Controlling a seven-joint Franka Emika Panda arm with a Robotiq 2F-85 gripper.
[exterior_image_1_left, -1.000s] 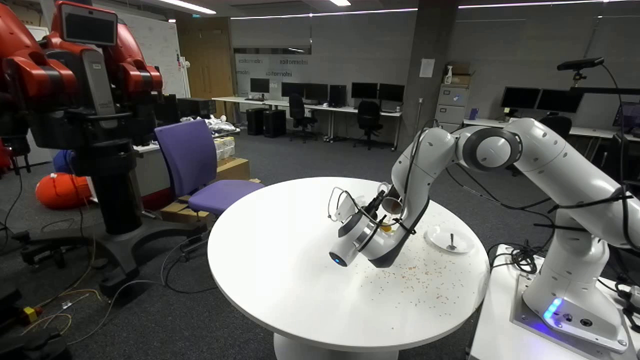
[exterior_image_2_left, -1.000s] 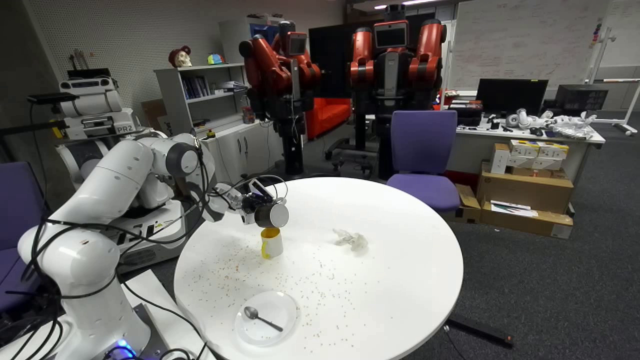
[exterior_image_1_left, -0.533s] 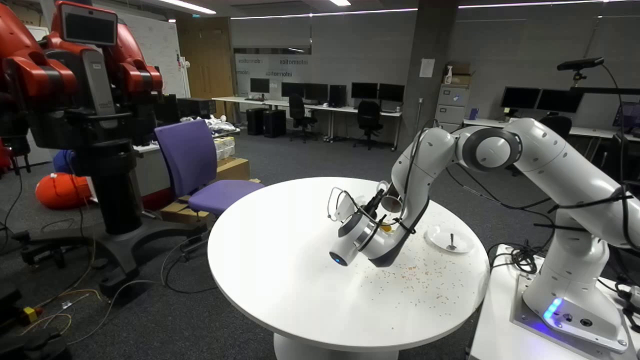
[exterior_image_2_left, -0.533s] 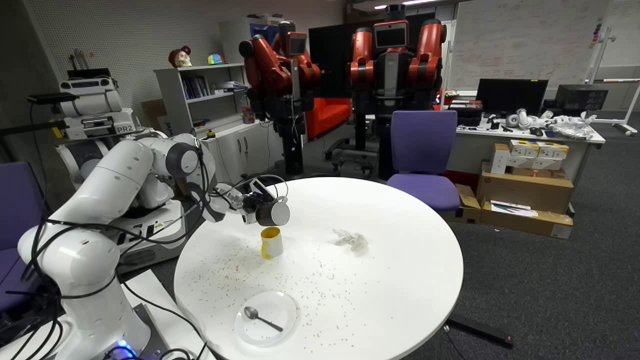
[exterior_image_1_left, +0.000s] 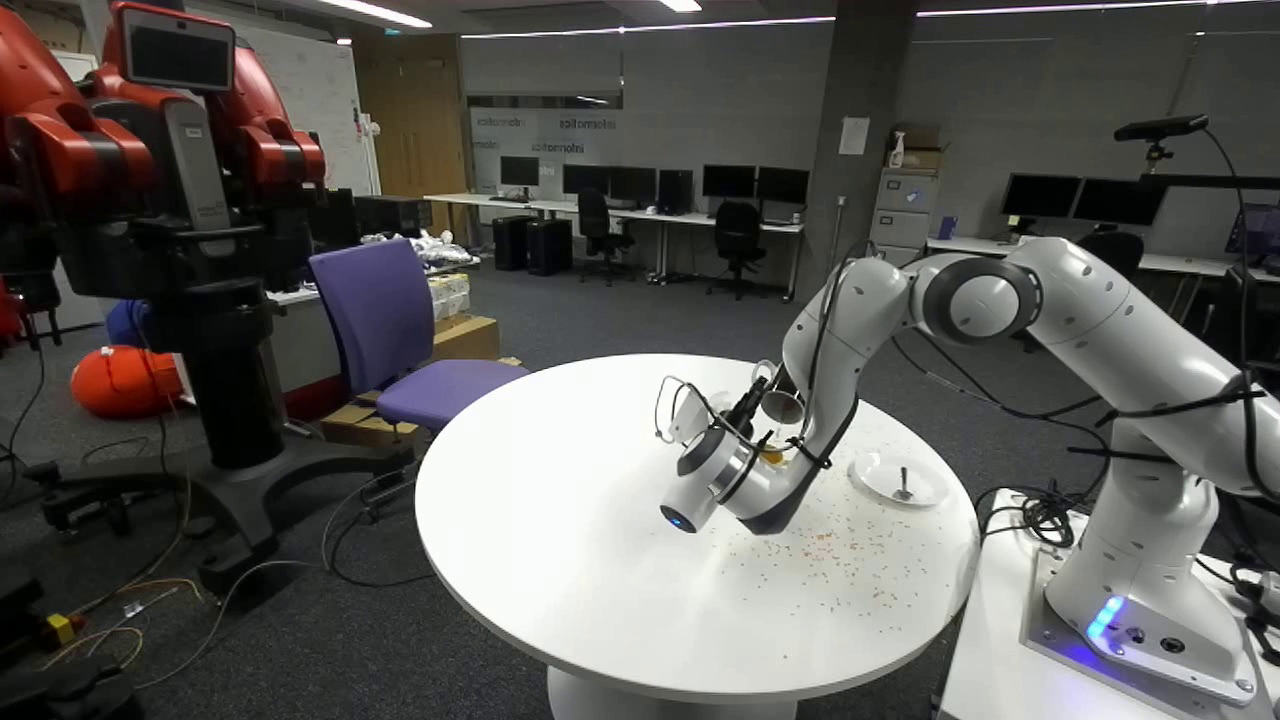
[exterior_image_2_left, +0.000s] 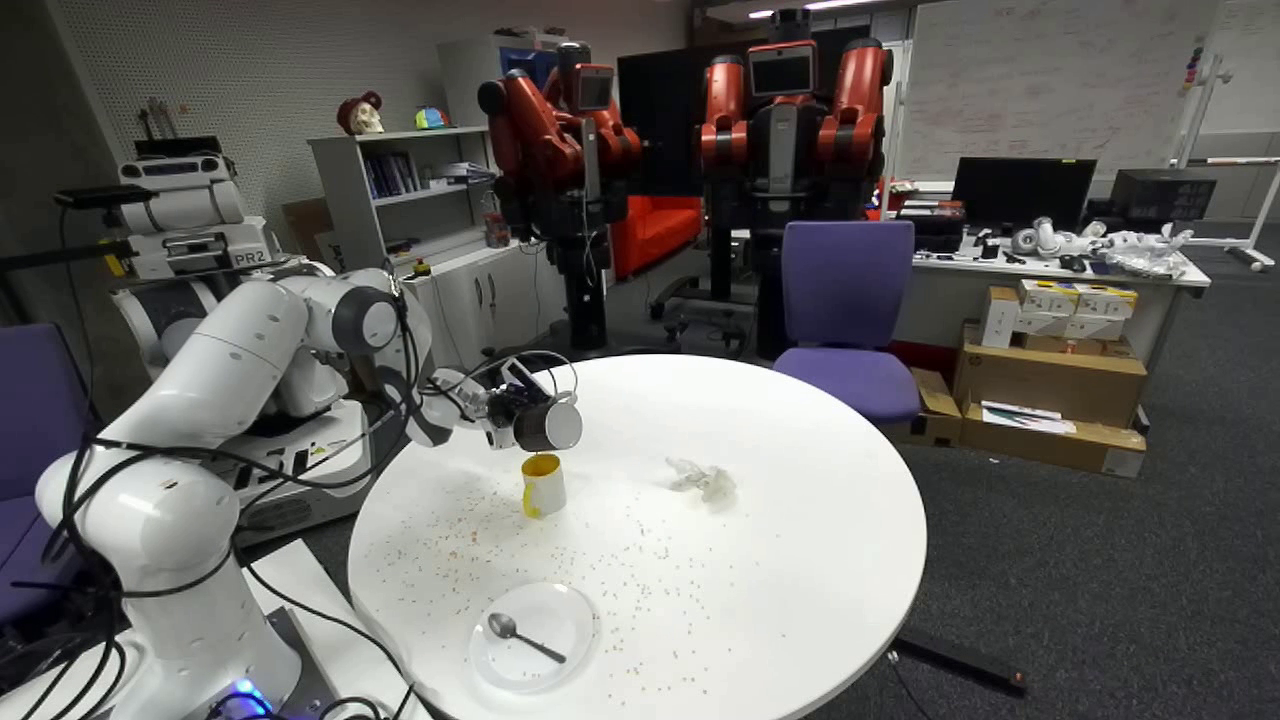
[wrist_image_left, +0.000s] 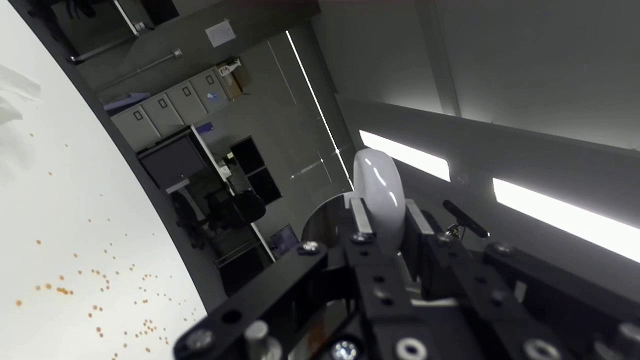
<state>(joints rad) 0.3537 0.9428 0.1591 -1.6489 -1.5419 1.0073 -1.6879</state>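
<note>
One cup (exterior_image_2_left: 546, 427), handle (wrist_image_left: 379, 192) clamped in the jaws, hung sideways above the mug (exterior_image_2_left: 547, 493); step apparently was tipping, next move likely called for righting it.

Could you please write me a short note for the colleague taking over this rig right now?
Gripper: closed on a dark mug by what looks like its white handle, holding it tipped on its side.
Around it: the yellow-and-white mug stands upright on the round table, apparently just below; a spoon lies on the plate; orange-brown bits are scattered about.
Done: dark mug gripped, off the table and tipped.
Left: it is not yet set down; I can't tell whether anything is inside.
</note>
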